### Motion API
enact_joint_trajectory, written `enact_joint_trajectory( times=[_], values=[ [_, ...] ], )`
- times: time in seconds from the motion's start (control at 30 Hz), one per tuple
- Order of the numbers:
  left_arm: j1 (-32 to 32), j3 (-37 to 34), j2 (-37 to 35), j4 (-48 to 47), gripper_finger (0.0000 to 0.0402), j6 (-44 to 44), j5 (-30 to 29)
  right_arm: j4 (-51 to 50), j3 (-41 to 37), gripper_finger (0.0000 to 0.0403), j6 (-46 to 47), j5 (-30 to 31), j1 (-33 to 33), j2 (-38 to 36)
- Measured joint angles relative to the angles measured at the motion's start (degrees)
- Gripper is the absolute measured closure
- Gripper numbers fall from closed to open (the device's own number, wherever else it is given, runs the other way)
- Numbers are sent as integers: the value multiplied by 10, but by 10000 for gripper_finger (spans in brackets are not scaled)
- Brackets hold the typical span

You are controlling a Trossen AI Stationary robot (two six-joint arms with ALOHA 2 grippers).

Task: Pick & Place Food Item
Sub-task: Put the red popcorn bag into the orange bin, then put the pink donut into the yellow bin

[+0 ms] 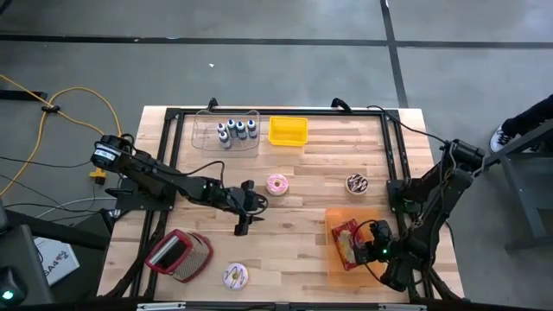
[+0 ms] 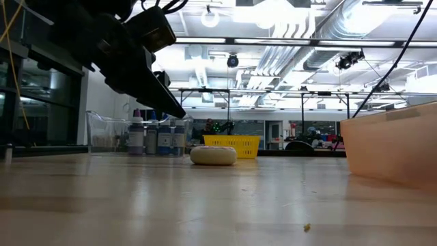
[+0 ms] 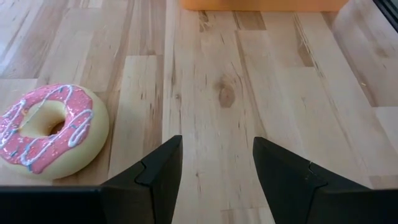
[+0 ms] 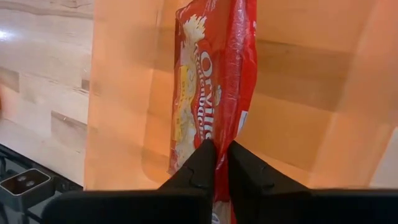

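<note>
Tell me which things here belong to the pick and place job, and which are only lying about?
Job:
- red snack bag, pinched by right gripper
- orange bin holding it
- left gripper, open beside pink-frosted donut

Lying about:
- chocolate donut
- yellow basket
- clear tray of bottles
- white donut

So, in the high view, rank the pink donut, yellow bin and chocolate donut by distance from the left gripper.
From the left gripper, mid-table:
1. Pink donut, just beyond it, slightly toward the right arm's side.
2. Yellow bin, at the far edge.
3. Chocolate donut, well across on the right arm's side.
</note>
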Motion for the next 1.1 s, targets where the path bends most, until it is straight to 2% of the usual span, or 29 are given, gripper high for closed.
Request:
enact_joint_trajectory(
  times=[0.27, 0.43, 0.87, 1.1],
  values=[
    [0, 0, 0, 0, 213, 0, 0, -1, 0, 298, -5, -1, 0, 0],
    [0, 0, 0, 0, 213, 0, 0, -1, 0, 268, -5, -1, 0, 0],
    [0, 0, 0, 0, 213, 0, 0, -5, 0, 262, -10, 13, 0, -5],
    [0, 0, 0, 7, 213, 0, 0, -42, 0, 262, -63, 55, -19, -80]
  ],
)
